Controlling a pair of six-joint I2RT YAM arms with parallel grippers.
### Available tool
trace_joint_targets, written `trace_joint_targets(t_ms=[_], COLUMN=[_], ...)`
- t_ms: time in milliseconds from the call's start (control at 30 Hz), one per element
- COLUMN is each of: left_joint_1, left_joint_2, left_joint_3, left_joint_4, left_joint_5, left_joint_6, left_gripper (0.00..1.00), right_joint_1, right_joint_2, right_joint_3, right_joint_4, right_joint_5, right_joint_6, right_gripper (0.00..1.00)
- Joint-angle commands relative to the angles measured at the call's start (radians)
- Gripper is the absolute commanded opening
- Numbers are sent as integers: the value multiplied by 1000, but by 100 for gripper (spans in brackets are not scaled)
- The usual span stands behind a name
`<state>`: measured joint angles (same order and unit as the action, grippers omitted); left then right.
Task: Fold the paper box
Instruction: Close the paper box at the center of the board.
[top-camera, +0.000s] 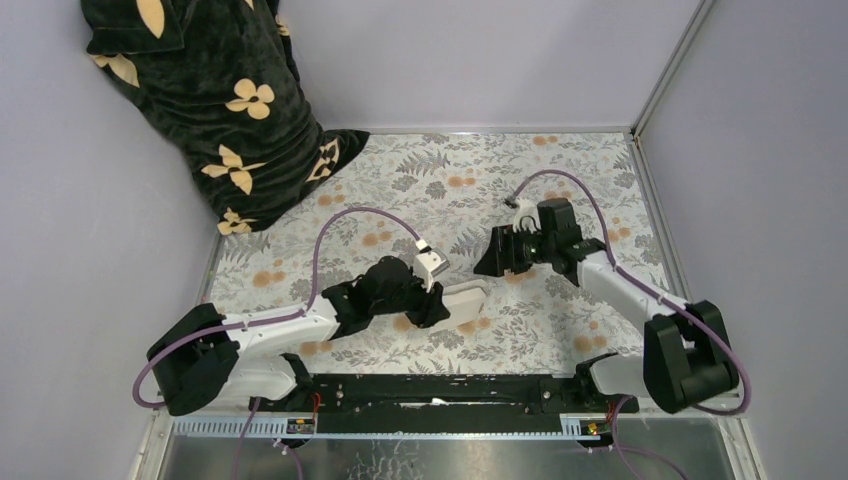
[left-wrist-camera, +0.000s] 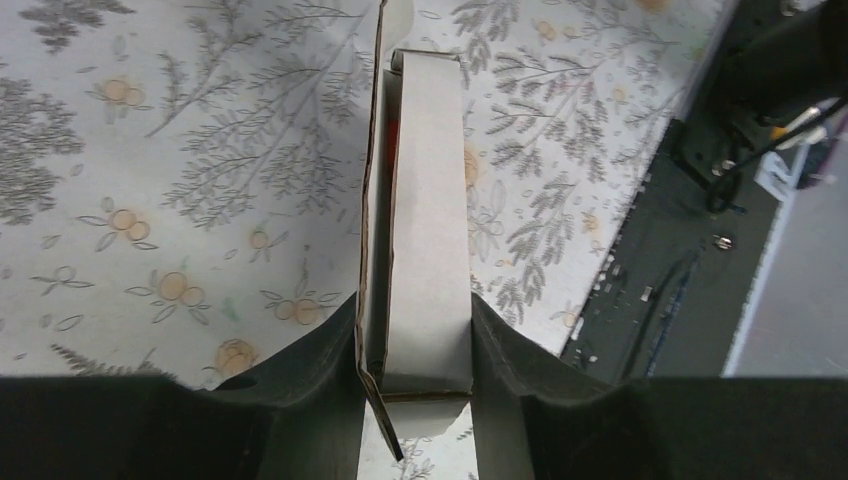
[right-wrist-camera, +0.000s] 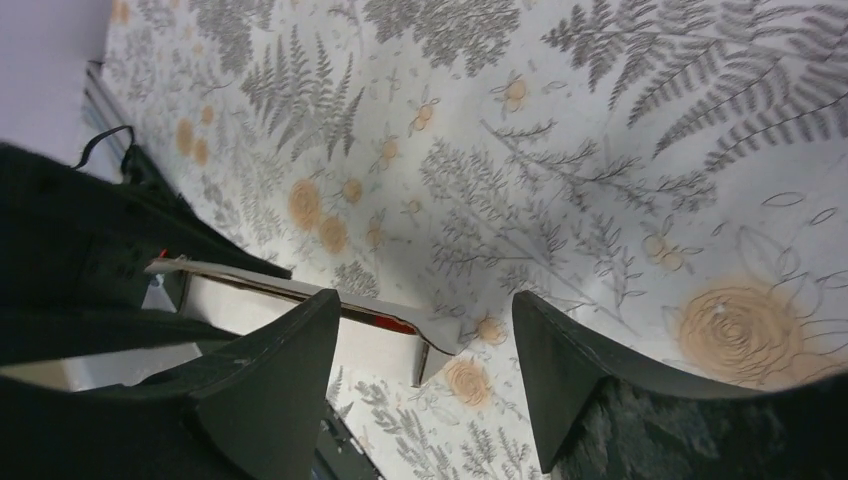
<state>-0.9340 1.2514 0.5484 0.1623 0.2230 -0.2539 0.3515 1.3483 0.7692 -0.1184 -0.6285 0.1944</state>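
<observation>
Paper box, flat white cardboard, sits in left claw.

Left arm, at seven o'clock, and right arm, at four: white shells, black joints, a purple cable each, black wedge-shaped end effector fingers.

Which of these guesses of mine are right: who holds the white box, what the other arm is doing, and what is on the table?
1. The left pincer grips the paper box. True.
2. The right pincer grips the box too. False: its jaws are open with nothing between them.
3. A dark flowered cloth sits in the far left corner. True.
4. The tabletop is plain white. False: it has a leaf-and-flower print.
</observation>
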Motion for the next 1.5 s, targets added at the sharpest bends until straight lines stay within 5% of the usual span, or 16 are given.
trace_joint_targets(t_ms=[0, 433, 633, 1100, 1467], left_joint_1=[19, 71, 118, 246, 302], left_joint_2=[-11, -139, -191, -86, 5], left_joint_3=[-12, 41, 16, -55, -47], left_joint_4=[120, 211, 311, 686, 935], left_joint_5=[164, 557, 677, 805, 833], left_joint_6=[-54, -322, -483, -814, -980], left_gripper=[44, 49, 49, 50, 49], right_joint_1=[-17, -19, -15, 81, 130], right_joint_2=[-138, -458, -538, -630, -610], right_joint_3=[-67, -91, -190, -278, -235], right_joint_4=[150, 14, 194, 397, 239], right_joint_5=[-144, -311, -437, -482, -386], right_joint_6=[37, 76, 255, 429, 311], right_gripper=[71, 74, 72, 73, 73])
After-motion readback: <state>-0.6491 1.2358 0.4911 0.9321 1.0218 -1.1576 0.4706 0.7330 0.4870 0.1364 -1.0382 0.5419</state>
